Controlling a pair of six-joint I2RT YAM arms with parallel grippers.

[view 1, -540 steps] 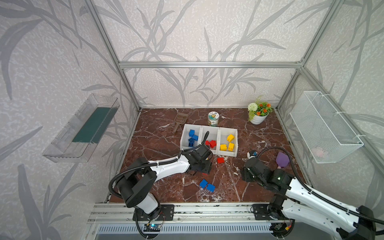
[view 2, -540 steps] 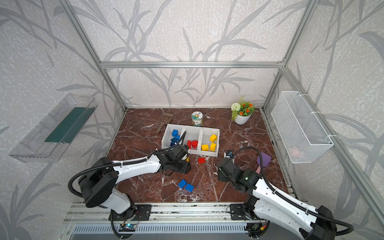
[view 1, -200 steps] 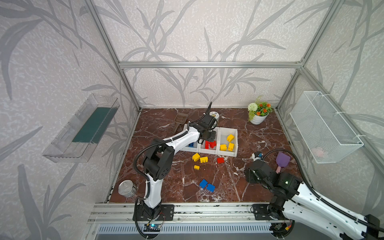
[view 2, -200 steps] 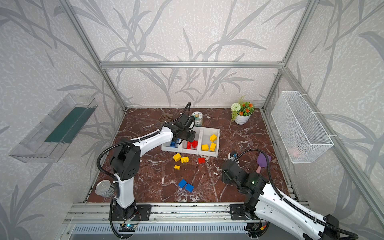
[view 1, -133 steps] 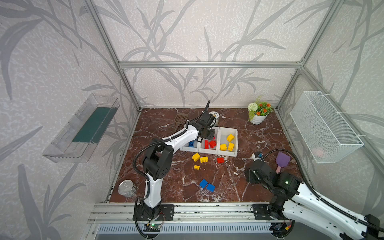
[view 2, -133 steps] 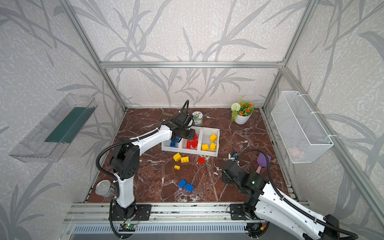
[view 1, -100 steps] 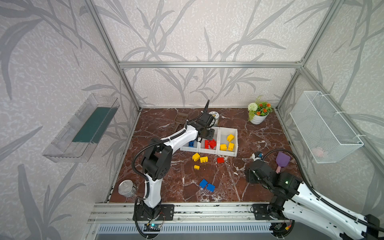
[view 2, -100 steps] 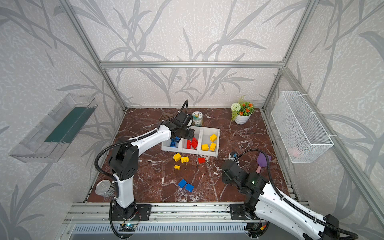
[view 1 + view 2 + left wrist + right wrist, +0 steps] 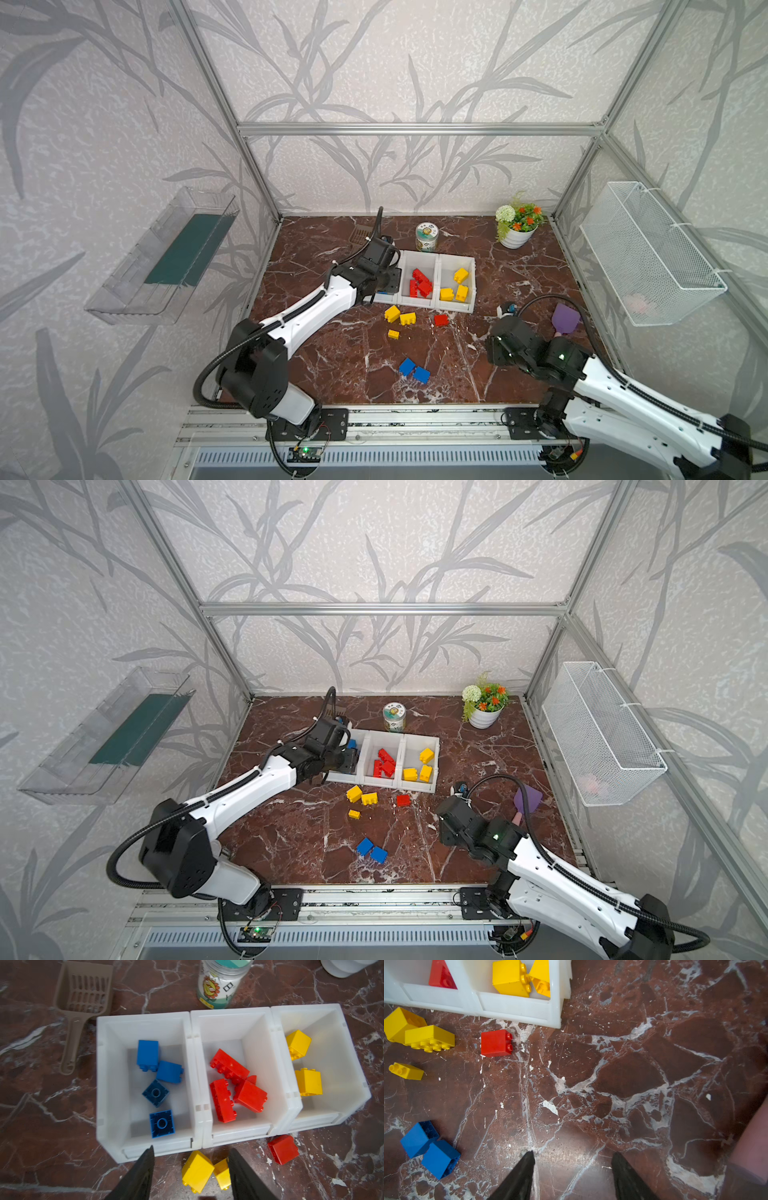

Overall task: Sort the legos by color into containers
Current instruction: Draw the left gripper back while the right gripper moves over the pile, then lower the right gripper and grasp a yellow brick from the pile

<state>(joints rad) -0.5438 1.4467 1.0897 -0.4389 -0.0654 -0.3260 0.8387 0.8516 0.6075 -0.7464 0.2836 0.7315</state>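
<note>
- The left arm [image 9: 316, 307] has swung from the table [image 9: 519, 270] in front of the bins [image 9: 230, 1012] to above the leftmost bin.
- The left jaws stand apart and empty over that bin's front wall.
- Four blue legos [image 9: 161, 1123] lie in the leftmost bin, red legos [image 9: 250, 1096] in the middle bin, and three yellow legos [image 9: 308, 1082] in the rightmost.
- Just in front of the bins lie a touching yellow pair [image 9: 408, 318], a small yellow lego [image 9: 393, 334] and a red lego [image 9: 441, 320].
- Farther forward lies a touching blue pair [image 9: 407, 367].
- The right jaws stand apart and empty over bare table, in front and to the right of the bins.
</note>
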